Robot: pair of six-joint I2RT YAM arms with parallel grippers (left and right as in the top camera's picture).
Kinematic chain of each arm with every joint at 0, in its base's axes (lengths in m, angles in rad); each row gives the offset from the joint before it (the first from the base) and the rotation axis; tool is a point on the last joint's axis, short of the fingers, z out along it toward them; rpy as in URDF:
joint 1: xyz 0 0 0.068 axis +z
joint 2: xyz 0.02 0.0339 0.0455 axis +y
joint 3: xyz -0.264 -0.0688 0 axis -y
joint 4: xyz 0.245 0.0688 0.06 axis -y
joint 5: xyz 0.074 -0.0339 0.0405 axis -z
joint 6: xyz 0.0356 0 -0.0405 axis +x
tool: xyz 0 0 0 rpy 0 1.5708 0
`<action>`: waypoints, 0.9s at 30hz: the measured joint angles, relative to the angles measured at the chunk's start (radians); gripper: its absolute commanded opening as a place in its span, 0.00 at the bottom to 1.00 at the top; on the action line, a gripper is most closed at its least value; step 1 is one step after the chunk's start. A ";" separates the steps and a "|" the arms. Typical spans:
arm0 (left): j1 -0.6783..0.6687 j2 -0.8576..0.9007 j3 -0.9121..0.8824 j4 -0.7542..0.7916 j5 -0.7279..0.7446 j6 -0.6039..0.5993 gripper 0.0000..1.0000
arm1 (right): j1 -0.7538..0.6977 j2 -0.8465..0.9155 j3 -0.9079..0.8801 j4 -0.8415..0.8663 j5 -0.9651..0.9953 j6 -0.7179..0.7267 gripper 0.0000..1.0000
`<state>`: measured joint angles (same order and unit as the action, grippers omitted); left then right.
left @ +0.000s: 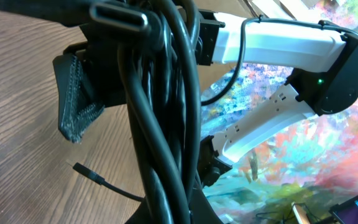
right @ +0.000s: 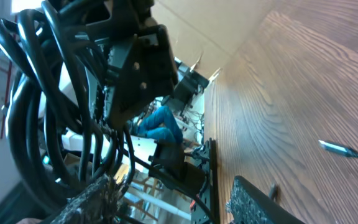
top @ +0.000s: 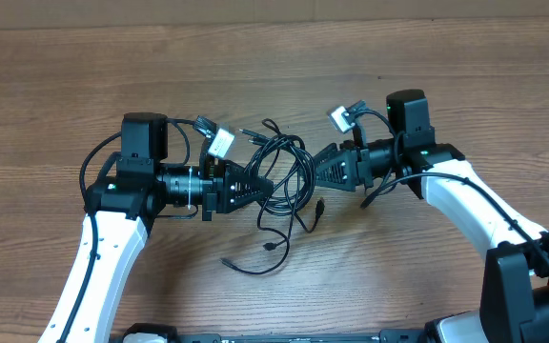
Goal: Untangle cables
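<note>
My left claw point(top: 267, 184) is pressed together, pinching the cables point(top: 292, 164) on the left side of their tangle. From that wrist the bundle fills the middle of the view as thick black cords running top to bottom, right in front of the lens.

My right claw point(top: 318, 168) faces it from the right, tips just beside the tangle's right loops. It stands spread: its rough pads point(right: 98, 200) are apart. The cords run past the left-hand pad in that wrist's view, and I cannot tell whether they touch it.

The knot of loops hangs between the two claws, about the middle of the table point(top: 446, 76), and blocks most of what each wrist camera sees of the other claw.

A loose strand point(top: 255, 267) trails from the knot toward the near edge and hangs above the wood. A small plug end point(top: 320, 206) hangs just near of the right claw.

The white right arm point(left: 278, 43) crosses the far side of the left wrist's view.
</note>
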<state>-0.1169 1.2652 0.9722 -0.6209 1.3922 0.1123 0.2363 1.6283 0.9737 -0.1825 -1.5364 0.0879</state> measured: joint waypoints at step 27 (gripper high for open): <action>-0.013 0.000 0.000 -0.004 -0.163 0.000 0.04 | 0.021 0.000 -0.001 0.146 0.000 0.228 0.63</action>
<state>-0.1295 1.2652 0.9722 -0.6247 1.2289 0.1127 0.2569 1.6283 0.9730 -0.0368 -1.5364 0.3157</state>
